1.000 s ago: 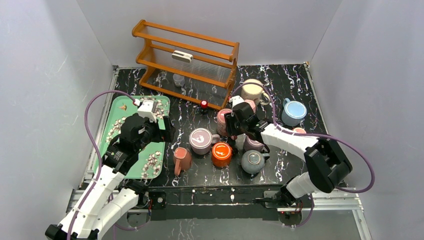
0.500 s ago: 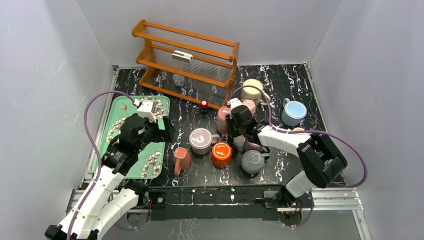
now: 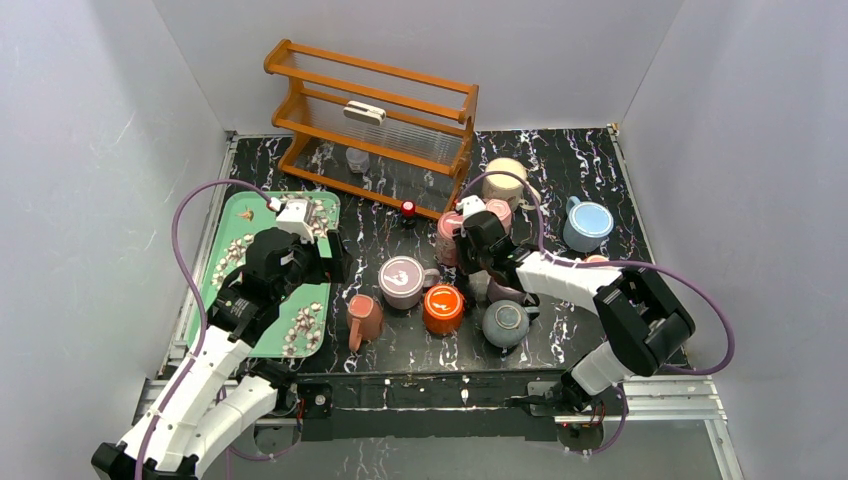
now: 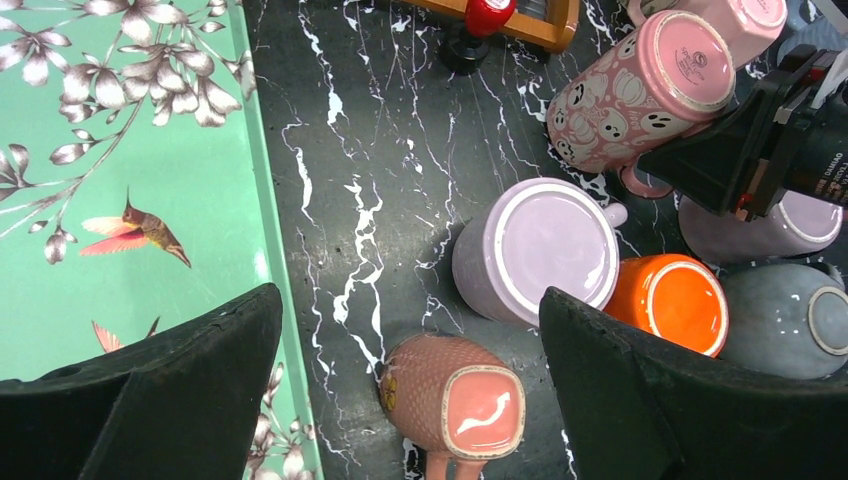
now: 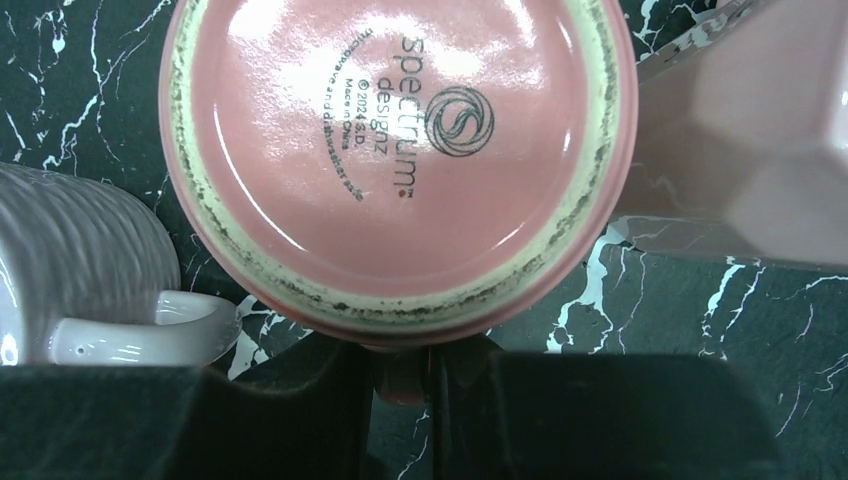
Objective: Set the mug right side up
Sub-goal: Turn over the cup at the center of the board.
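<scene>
Top external view: the right pincer [image 3: 464,250], wider a second ago, is now closed on the handle of the pink ghost-print mug [image 3: 447,232]. The mug sits with its base showing among other mugs at mid-bench. The left pincer [image 3: 326,262] gapes wide as before, holding nothing, over the edge of the green floral tray [image 3: 228,230]. The bench [image 3: 590,165] is black with white veining. A wooden rack [image 3: 375,125] stands at its far side. Pale grey walls enclose everything.
</scene>
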Robot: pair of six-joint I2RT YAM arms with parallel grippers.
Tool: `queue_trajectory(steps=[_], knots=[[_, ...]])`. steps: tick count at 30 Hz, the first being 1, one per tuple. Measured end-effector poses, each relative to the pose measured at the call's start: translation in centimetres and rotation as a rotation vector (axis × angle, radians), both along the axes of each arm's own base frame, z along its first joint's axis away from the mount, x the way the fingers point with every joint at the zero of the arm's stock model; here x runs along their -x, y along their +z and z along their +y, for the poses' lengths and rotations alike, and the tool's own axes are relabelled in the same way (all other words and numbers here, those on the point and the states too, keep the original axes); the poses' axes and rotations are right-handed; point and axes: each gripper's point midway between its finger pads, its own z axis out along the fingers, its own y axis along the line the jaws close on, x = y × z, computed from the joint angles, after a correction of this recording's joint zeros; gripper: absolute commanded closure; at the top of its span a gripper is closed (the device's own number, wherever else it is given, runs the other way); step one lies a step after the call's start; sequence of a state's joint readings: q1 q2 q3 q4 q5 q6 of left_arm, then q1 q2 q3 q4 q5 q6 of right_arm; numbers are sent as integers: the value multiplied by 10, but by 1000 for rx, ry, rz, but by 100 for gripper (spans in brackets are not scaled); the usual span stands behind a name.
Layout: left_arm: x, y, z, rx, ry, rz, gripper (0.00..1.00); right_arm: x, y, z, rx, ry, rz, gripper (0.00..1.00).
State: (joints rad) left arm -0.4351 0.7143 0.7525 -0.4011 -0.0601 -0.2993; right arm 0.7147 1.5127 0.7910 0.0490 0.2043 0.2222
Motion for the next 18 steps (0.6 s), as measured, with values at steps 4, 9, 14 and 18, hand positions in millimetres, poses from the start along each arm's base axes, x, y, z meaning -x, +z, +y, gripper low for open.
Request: queue_trajectory(steps=[4, 9, 14, 18], knots=[[1, 0, -3, 30, 8, 12, 5, 0, 5, 0, -18, -18, -1, 99], [1, 4, -10, 79, 3, 33, 7, -1, 26, 1, -69, -42, -38, 99], [0, 21, -21, 143, -18, 24, 8, -3, 54, -1, -142, -68, -106, 99], [1, 30, -28, 191, -38, 23, 8, 1, 67, -2, -192, -79, -125, 99]])
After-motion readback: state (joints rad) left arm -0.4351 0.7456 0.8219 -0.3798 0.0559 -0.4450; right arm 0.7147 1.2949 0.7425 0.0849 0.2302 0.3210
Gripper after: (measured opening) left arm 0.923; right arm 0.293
